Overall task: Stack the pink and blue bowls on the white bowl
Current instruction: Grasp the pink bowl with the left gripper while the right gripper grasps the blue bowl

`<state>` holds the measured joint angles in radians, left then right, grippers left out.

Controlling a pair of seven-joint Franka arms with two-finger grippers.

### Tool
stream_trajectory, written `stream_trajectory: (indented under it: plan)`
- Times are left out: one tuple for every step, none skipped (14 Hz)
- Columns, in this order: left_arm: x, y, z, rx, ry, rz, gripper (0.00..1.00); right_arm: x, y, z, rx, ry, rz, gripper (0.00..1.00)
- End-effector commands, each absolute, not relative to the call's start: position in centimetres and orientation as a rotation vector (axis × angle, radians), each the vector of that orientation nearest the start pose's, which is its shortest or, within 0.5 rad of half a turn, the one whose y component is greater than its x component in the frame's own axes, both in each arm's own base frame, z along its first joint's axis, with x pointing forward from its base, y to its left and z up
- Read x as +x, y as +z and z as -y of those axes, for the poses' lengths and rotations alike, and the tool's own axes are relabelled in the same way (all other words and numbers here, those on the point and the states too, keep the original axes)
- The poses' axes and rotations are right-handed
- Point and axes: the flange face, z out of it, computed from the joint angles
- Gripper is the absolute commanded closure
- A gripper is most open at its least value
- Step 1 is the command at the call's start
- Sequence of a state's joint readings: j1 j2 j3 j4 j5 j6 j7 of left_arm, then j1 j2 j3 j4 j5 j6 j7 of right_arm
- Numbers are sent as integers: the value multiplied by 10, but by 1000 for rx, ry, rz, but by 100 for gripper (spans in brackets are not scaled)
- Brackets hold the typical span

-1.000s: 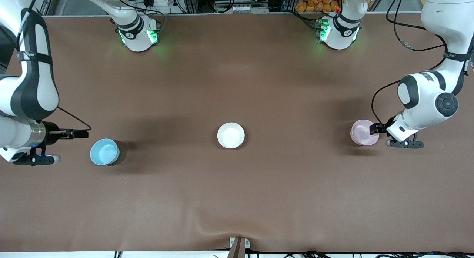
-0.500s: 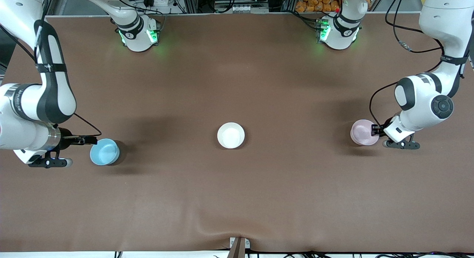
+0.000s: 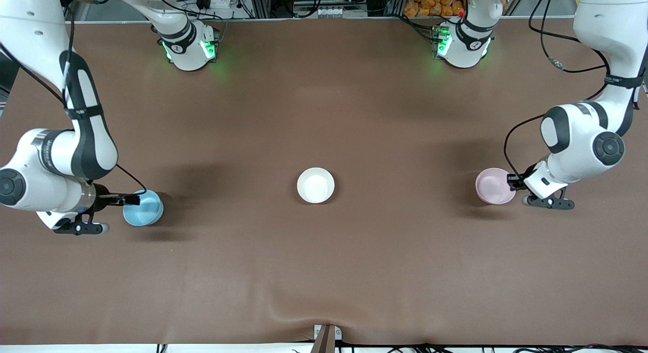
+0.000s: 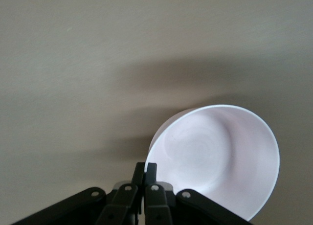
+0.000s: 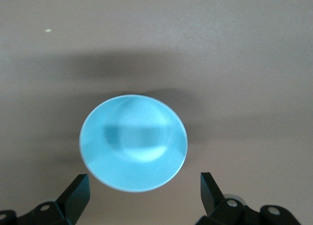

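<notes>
Three bowls stand in a rough row across the middle of the brown table [image 3: 324, 272], none yet stacked.

Nearest the front edge we list the blue bowl [image 3: 143, 207], toward the right arm's end. The right gripper [image 3: 132, 198] is coming down above it with fingers [image 5: 76, 193] spread wide on either side, nothing clamped; we judge this a line-up for a grasp on the rim. No finger touches the rim yet.

Next, the pink bowl [image 3: 494, 186], toward the left arm's end. The left gripper [image 3: 512, 181] has its fingers [image 4: 145, 172] pressed together on the bowl's wall at the rim, which we read as a pinch ready for lifting. The bowl looks tilted in the left wrist view; whether it is clear of the table we cannot make out. Its lower edge is cut off there.

Last, the white bowl [image 3: 316, 185], at the table's centre, upright and untouched, well apart from both others: the stacking base.
</notes>
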<state>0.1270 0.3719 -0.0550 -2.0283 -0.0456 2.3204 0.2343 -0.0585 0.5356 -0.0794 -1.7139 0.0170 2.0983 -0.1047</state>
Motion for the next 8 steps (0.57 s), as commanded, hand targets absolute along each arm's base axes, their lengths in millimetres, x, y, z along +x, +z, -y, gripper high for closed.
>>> stream_trajectory:
  plan:
    - [615, 317, -6, -3247, 205, -155, 100, 653, 246, 93, -3142, 216, -40, 0]
    - [621, 331, 10, -3254, 219, -133, 100, 654, 241, 93, -3145, 205, -35, 0]
    - [624, 344, 31, -3261, 233, -108, 100, 655, 231, 98, -3147, 191, -39, 0]
    - [626, 355, 50, -3268, 238, -69, 100, 652, 221, 110, -3144, 205, -31, 0]
    - [626, 361, 73, -3274, 239, -38, 100, 649, 211, 121, -3136, 228, -18, 0]
    - [623, 365, 100, -3277, 244, -8, 100, 647, 207, 124, -3133, 238, -13, 0]
    - [620, 369, 127, -3273, 243, 26, 100, 647, 206, 124, -3133, 240, -16, 0]
    - [619, 379, 153, -3272, 222, 84, 100, 647, 205, 123, -3132, 243, -13, 0]
